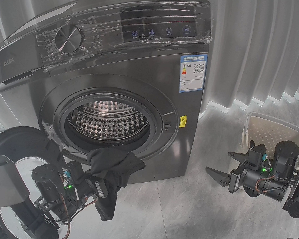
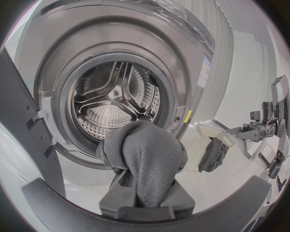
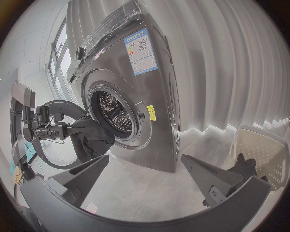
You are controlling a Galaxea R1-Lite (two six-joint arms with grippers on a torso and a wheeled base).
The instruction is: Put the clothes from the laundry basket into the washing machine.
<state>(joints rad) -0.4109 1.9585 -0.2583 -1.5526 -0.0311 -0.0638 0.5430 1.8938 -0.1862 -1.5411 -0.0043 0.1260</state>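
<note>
Your L gripper (image 1: 102, 186) is clenched on a dark garment (image 1: 115, 164). The cloth bunches over the fingertips and covers them, w/ one end hanging below the claw toward the floor (image 1: 173, 214). The top of the bundle sits at the lower rim of the washing machine (image 1: 116, 68) opening, in front of the drum (image 1: 107, 122) and not inside it. From the L wrist cam the garment is a rounded lump rising between both fingers (image 2: 181, 196), centred low against the drum mouth. The door (image 1: 17, 167) is swung wide open on the machine's left, beside the L arm.

Your R gripper (image 1: 218, 162) is released, jaws spread wide w/ nothing between them. It hangs above the floor, off the machine's right front corner, tips pointing toward the washer. The laundry basket (image 1: 274, 129) stands on the floor just behind that claw, near the curtain (image 1: 265, 42). Another dark cloth (image 3: 244, 166) drapes over the basket's near edge, apart from the R claw
</note>
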